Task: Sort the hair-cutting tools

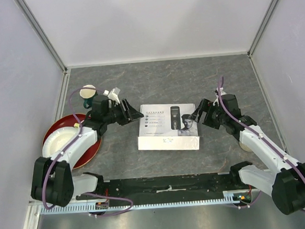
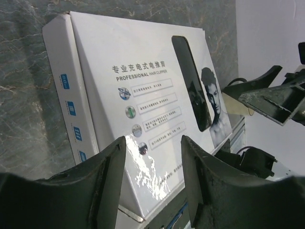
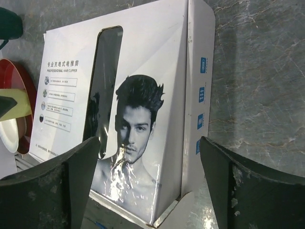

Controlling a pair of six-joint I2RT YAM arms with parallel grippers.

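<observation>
The hair-cutting tools are hidden; only their closed white box (image 1: 169, 126) shows, lying flat at the table's middle with a man's portrait and a dark window (image 1: 175, 117) on its lid. My left gripper (image 1: 134, 114) hovers at the box's left end, open with nothing between its fingers; in the left wrist view the left gripper (image 2: 153, 143) looks along the printed lid (image 2: 143, 81). My right gripper (image 1: 199, 114) stands open wide at the box's right end; the right gripper (image 3: 150, 143) frames the portrait (image 3: 136, 119) and the box's side wall (image 3: 200, 95).
A red plate (image 1: 89, 150) holding a white bowl (image 1: 60, 142) sits at the left. A dark green cup (image 1: 88, 95) stands behind it. A cream mug (image 1: 245, 144) peeks out under the right arm. Grey walls close in three sides.
</observation>
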